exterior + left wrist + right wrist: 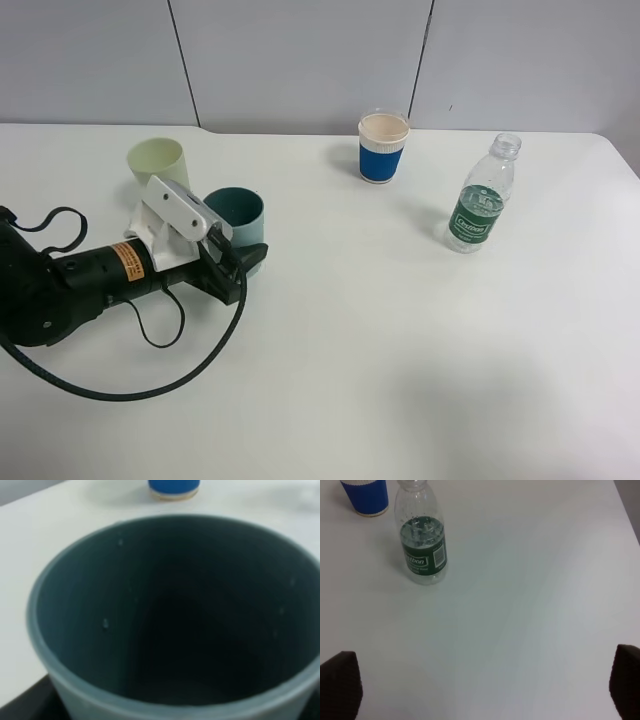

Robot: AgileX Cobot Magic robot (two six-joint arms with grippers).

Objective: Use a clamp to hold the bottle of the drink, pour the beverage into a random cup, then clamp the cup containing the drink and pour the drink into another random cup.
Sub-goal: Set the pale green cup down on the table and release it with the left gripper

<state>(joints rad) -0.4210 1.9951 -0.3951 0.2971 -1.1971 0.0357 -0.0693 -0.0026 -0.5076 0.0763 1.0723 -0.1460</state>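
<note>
in the high exterior view the left gripper (240, 262) sits at the left of the frame, a black arm with a white-grey blocky housing and a looping black cable (150, 385) trailing over the white worktop (400, 350). its jaws are pressed in on the teal tumbler (237, 212), which stands upright just right of the housing, with the black fingers against its lower wall. the left wrist view is almost filled by that tumbler's open mouth (175, 615): a grey-teal rim, a dark inside with a few small droplets on the wall, and too dim at the bottom to tell how much liquid is there. the pale yellow-green tumbler (157, 160) stands upright just up and left of the teal one, near it but apart. in the upper middle of the high view is a white paper cup with a blue band (383, 146), upright, also seen at the top edge of the left wrist view. the clear water bottle (482, 200) with a green label stands uncapped at the right of the high view, well apart from the tumblers. in the right wrist view the bottle (422, 542) appears at upper left beside the paper cup (366, 496). the right gripper (482, 685) is spread wide, its two dark fingertips (340, 685) at the lower corners, holding nothing above bare worktop.
</note>
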